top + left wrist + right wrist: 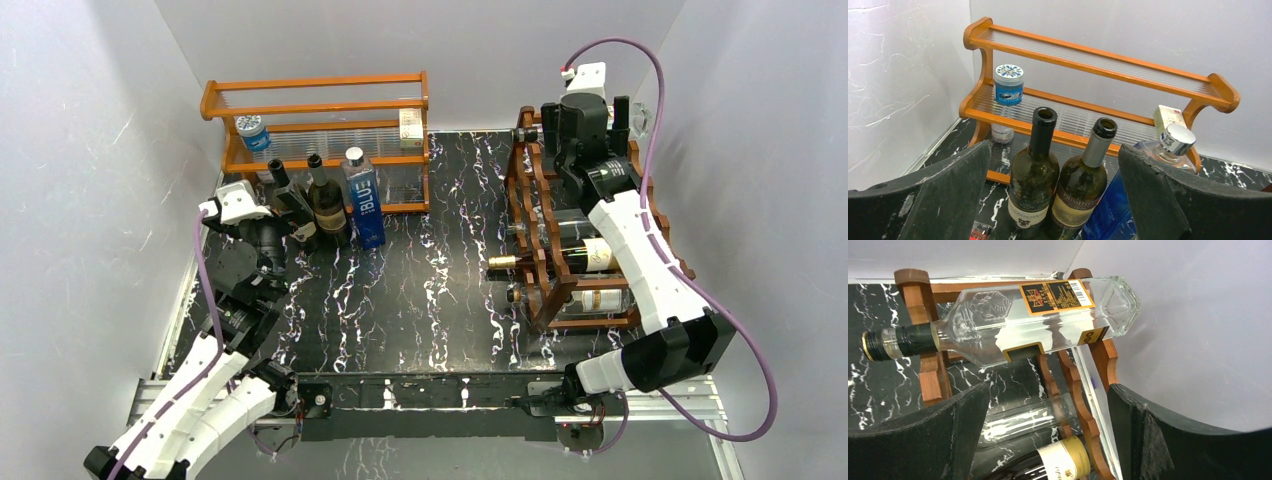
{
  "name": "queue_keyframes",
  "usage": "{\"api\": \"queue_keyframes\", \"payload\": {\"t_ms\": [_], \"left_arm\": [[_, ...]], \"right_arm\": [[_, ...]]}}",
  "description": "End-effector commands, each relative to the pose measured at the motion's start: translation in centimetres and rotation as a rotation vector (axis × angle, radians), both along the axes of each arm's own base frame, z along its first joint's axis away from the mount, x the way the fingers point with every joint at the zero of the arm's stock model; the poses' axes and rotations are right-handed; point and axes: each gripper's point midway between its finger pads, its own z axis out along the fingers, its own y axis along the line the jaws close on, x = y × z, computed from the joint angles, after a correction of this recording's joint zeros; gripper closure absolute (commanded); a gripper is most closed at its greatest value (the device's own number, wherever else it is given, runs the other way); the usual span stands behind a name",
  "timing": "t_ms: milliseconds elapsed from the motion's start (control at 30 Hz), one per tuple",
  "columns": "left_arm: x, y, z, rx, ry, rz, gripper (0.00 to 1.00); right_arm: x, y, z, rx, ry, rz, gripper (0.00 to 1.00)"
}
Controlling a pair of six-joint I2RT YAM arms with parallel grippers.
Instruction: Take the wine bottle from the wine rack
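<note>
The dark reddish-brown wine rack (541, 262) stands at the right of the table. A dark wine bottle (560, 258) with a gold neck and cream label lies in it, and another (592, 299) lies below. My right gripper (585, 140) is open over the rack's far end. In the right wrist view its fingers (1158, 440) point at the rack's top bottle, holding nothing. A clear square bottle (998, 322) lies on the top tier, with the cream-labelled wine bottle (1063, 462) lower down. My left gripper (293, 222) is open and empty by the standing bottles.
An orange wooden shelf (315, 100) with clear slats stands at the back left, holding a small blue jar (1008, 87) and a box (1168, 117). Two upright wine bottles (1034, 175) (1082, 185) and a blue bottle (365, 205) stand before it. White walls enclose the table.
</note>
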Motion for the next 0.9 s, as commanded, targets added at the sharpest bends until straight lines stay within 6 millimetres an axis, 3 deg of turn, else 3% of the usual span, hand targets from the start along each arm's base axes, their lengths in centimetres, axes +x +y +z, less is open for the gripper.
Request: {"api": "queue_keyframes", "payload": {"t_ms": [0,233,433,533,700,867], "left_arm": [[-0.8,0.0,2.2,-0.028,-0.067,-0.005,0.02],[-1.1,-0.2,2.5,-0.036,-0.076,-0.017,0.02],[-0.8,-0.8,2.2,-0.025,-0.059,-0.032,0.02],[-0.7,-0.8,2.1,-0.023,-0.057,-0.033,0.02],[-0.6,-0.8,2.0,-0.017,-0.051,-0.030,0.02],[-0.4,-1.1,1.7,-0.011,-0.042,-0.034,0.02]], "right_arm": [[0.9,0.1,2.5,0.126,-0.083,-0.013,0.02],[1.4,-0.9,3.1,0.617,-0.234,-0.095,0.02],[3.1,-1.8,3.7,0.986,-0.369,-0.169,0.02],[4.0,-1.5,3.7,1.097,-0.420,-0.197,0.02],[4.6,-2.3,1.7,1.218,-0.454,-0.311,0.02],[5.3,-2.9,0.5,1.253,-0.479,-0.349,0.02]]}}
